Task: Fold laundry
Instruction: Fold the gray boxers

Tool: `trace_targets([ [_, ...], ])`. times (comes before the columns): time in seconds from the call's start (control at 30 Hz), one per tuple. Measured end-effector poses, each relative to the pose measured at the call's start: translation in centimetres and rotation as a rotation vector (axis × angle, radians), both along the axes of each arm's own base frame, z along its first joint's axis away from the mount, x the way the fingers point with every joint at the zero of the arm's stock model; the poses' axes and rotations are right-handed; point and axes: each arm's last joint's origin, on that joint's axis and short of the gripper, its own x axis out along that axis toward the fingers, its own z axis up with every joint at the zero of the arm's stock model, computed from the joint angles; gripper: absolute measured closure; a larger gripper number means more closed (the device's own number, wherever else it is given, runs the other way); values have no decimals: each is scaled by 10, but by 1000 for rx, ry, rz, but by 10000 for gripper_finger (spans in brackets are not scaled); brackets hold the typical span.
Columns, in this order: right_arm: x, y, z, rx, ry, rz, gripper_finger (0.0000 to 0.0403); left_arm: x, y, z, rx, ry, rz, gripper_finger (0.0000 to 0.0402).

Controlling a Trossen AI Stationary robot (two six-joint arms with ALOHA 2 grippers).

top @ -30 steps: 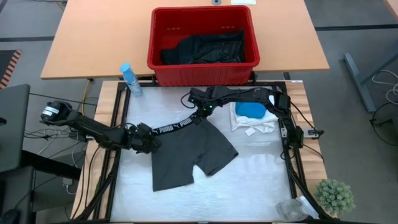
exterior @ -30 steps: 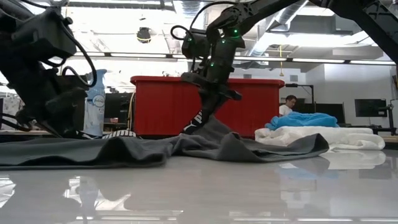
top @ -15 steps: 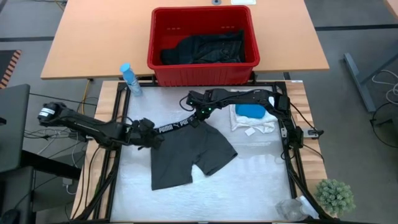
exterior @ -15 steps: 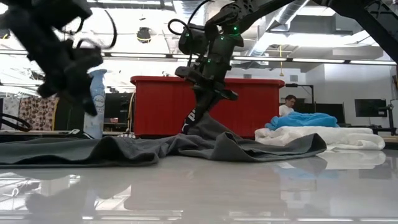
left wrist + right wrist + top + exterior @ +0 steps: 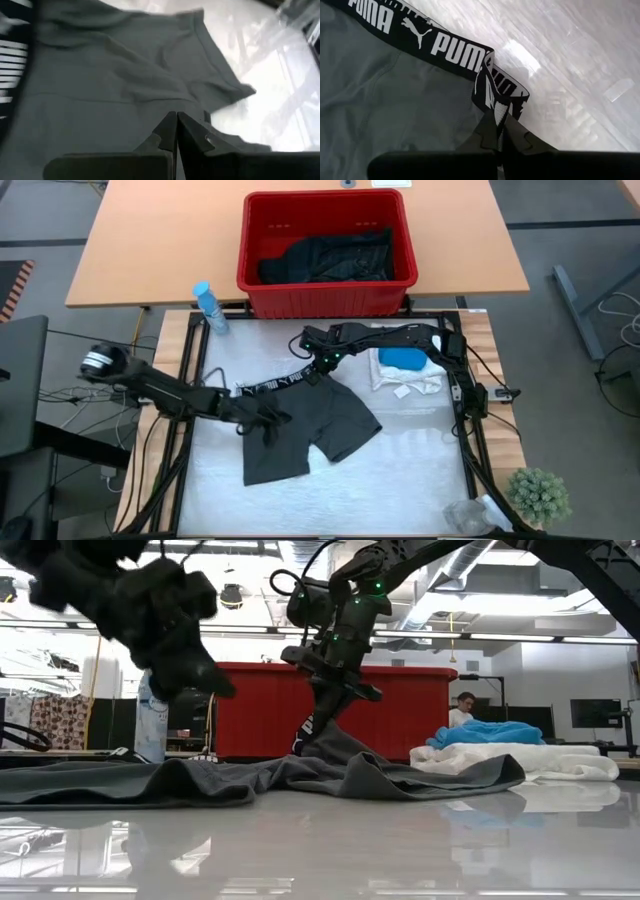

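Note:
A dark grey pair of briefs (image 5: 305,430) with a black lettered waistband (image 5: 420,37) lies spread on the white table, legs toward the near edge. My right gripper (image 5: 318,367) is shut on the waistband's right end. My left gripper (image 5: 272,417) hovers shut over the middle of the briefs; in the low view it (image 5: 205,685) hangs well clear of the cloth, and the left wrist view shows nothing between its fingers (image 5: 176,116). A teal garment (image 5: 403,358) rests on a folded white one (image 5: 410,380) at the table's right. My right gripper pinches the waistband's right end (image 5: 492,97) between its two fingers, where the band doubles over on itself. The fingers slant down from the far right. That corner (image 5: 330,745) is raised a little off the table, and the rest of the briefs lies flat.
A red basket (image 5: 250,275) with black garments (image 5: 330,255) stands past the far edge. A blue spray bottle (image 5: 208,307) is at the far left corner and a small plant (image 5: 540,495) at the near right. A person (image 5: 465,705) sits far behind.
My left gripper has left the waistband's left end, risen, and gone toward the table's right and near edge over the briefs, turning at the wrist and staying shut. The briefs lie as before.

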Motion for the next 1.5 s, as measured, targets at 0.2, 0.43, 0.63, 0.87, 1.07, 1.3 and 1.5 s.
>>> trace_targets([
  [0.2,0,0,0,-5,4,14,378,26,-9,-31,-22,51,-100,401],
  [0.43,-1,1,0,6,7,31,378,46,-16,-51,-24,124,-175,401],
  [0.63,-3,1,-1,14,36,38,378,64,-19,-62,-16,152,-184,401],
  [0.87,-8,3,-3,28,88,50,378,90,-16,-65,16,123,-185,401],
  [1.07,-9,3,-4,31,97,50,378,106,-6,-60,1,118,-201,401],
  [1.3,-9,0,-3,27,97,50,378,98,3,-18,-42,65,-247,401],
  [1.5,-9,0,-3,24,92,51,378,64,7,17,-20,206,-318,401],
])
